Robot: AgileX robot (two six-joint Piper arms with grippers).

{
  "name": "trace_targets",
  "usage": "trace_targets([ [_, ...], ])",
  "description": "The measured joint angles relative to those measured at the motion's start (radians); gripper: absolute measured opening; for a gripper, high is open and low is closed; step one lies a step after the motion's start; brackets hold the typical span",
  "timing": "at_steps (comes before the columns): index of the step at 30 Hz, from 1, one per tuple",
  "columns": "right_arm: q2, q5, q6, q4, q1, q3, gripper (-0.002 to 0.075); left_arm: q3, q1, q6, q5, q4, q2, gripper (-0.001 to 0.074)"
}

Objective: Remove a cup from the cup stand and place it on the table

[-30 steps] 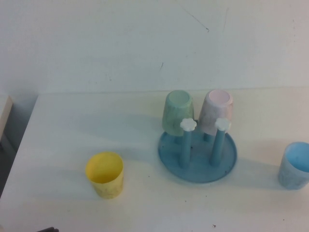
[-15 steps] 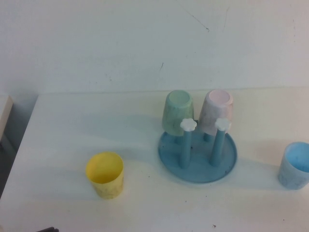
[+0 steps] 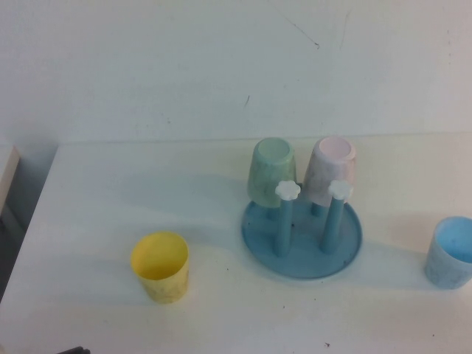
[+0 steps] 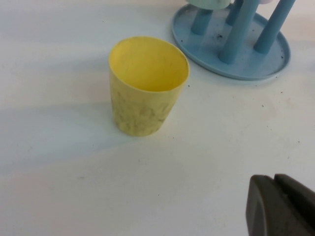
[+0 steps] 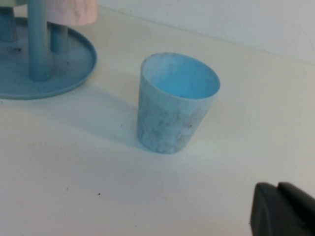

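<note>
**While both arms sit back, the blue cup stands on the table**

As you look down from the high camera, you find the light blue speckled cup (image 3: 450, 253) upright, mouth up, on the white table (image 3: 110, 192) at the right edge, well apart from the cup stand (image 3: 302, 237). Your right wrist camera shows the same cup (image 5: 175, 102) free of any grip, with the stand's blue tray rim (image 5: 74, 73) near it on the table.

You see the cup stand at the table's middle: a round blue tray with upright blue pegs, two of them at the front topped by white flower-shaped knobs (image 3: 287, 189). A pale green cup (image 3: 272, 171) and a pink cup (image 3: 331, 169) hang mouth-down on the rear pegs, side by side.

To your left, a yellow cup (image 3: 161, 266) stands upright on the table, apart from the stand. Your left wrist camera shows it (image 4: 146, 84) untouched.

The left gripper (image 4: 283, 206) shows only as a dark tip low over the bare table, near the yellow cup, jaws closed on nothing. The right gripper (image 5: 283, 209) likewise is a dark tip near the blue cup, jaws together and empty
</note>
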Motion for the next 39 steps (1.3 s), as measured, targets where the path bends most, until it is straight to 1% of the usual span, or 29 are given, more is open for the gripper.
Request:
trace_targets([
  [18, 0.000, 0.000, 0.000, 0.000, 0.000, 0.000, -0.0001, 0.000, 0.000, 0.000, 0.000, 0.000, 0.000, -0.0002],
  [22, 0.000, 0.000, 0.000, 0.000, 0.000, 0.000, -0.0001, 0.015, -0.002, 0.000, -0.051, 0.039, -0.025, -0.0002],
  [25, 0.000, 0.000, 0.000, 0.000, 0.000, 0.000, -0.0001, 0.055, -0.002, -0.015, -0.121, 0.082, -0.071, -0.0002],
  [27, 0.000, 0.000, 0.000, 0.000, 0.000, 0.000, -0.0001, 0.098, -0.002, -0.082, -0.178, 0.134, -0.106, -0.0002],
  [29, 0.000, 0.000, 0.000, 0.000, 0.000, 0.000, -0.0001, 0.144, -0.002, -0.197, -0.240, 0.224, -0.148, -0.0002],
  [35, 0.000, 0.000, 0.000, 0.000, 0.000, 0.000, -0.0001, 0.243, -0.002, -0.636, -0.335, 0.629, -0.288, -0.0001],
  [37, 0.000, 0.000, 0.000, 0.000, 0.000, 0.000, -0.0001, 0.250, -0.002, -0.687, -0.362, 0.733, -0.334, -0.0002],
  [39, 0.000, 0.000, 0.000, 0.000, 0.000, 0.000, -0.0001, 0.250, 0.011, -0.695, -0.365, 0.783, -0.373, -0.0002],
])
